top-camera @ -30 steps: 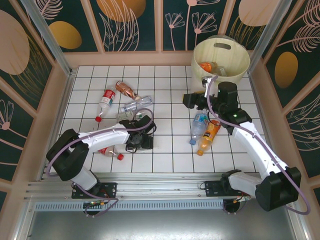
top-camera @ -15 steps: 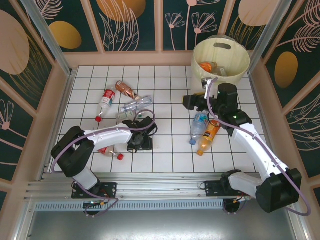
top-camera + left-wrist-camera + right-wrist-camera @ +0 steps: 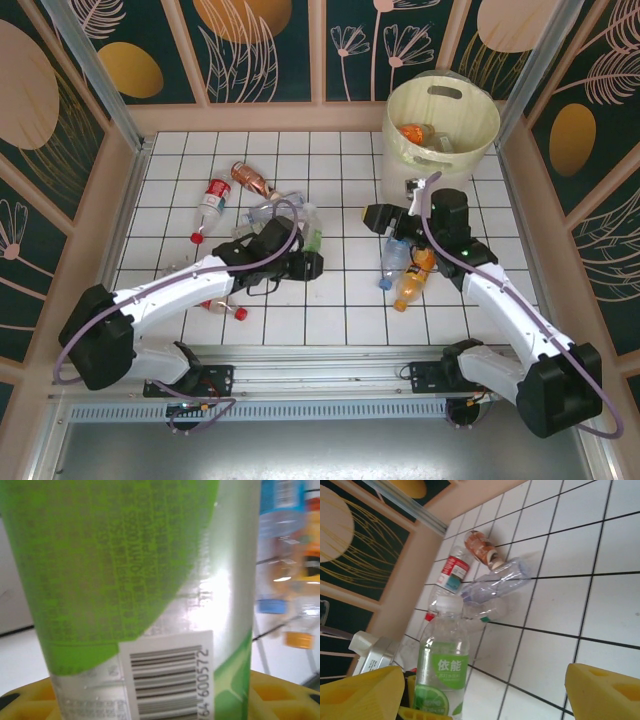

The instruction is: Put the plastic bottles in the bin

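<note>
At the near left of the desk (image 3: 330, 160): a red-capped bottle (image 3: 222, 306) lies flat beside the left arm.
Left end effector (image 3: 308, 260): clamped together on a green-labelled bottle (image 3: 442, 675), held upright near mid-desk.
Right end effector (image 3: 374, 216): fingers apart, just right of the green-labelled bottle.
Under the right arm: a blue-labelled bottle (image 3: 396, 252) and an orange bottle (image 3: 413, 284) lie side by side.
Far left: a red-labelled bottle (image 3: 212, 198), an amber bottle (image 3: 248, 179) and a clear bottle (image 3: 268, 211) lie close together.
Bin (image 3: 486, 140): far right corner, with an orange-tinted bottle (image 3: 413, 131) inside.
</note>
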`<state>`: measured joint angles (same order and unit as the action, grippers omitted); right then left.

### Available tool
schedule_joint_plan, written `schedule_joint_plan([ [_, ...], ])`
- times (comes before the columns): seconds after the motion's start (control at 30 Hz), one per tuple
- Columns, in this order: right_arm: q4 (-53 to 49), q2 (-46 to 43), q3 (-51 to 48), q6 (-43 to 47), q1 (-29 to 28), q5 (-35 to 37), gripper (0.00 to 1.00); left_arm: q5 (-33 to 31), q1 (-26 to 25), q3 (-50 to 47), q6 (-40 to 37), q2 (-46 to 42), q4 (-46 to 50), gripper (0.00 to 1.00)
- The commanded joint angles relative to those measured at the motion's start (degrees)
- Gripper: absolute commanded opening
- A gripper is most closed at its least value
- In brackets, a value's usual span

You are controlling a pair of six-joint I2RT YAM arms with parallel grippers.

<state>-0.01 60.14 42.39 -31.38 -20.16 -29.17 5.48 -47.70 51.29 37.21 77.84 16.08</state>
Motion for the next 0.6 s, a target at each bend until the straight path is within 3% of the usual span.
schedule_joint_plan([
  [0.0,7.2,-0.6,-1.3,-6.1,-0.6,-4.2,0.87,6.3,-0.2,-2.0,-5.6,-0.7,-10.3,0.56],
  [0.23,11.3,2.5,-0.7,-9.1,-1.6,-8.6,0.91,10.8,-0.1,-3.4,-9.5,-0.7,-17.0,0.58],
  [0.57,12.4,8.2,1.5,-8.6,-6.0,-8.5,0.93,13.1,-0.6,-3.5,-10.6,0.2,-19.7,0.59],
])
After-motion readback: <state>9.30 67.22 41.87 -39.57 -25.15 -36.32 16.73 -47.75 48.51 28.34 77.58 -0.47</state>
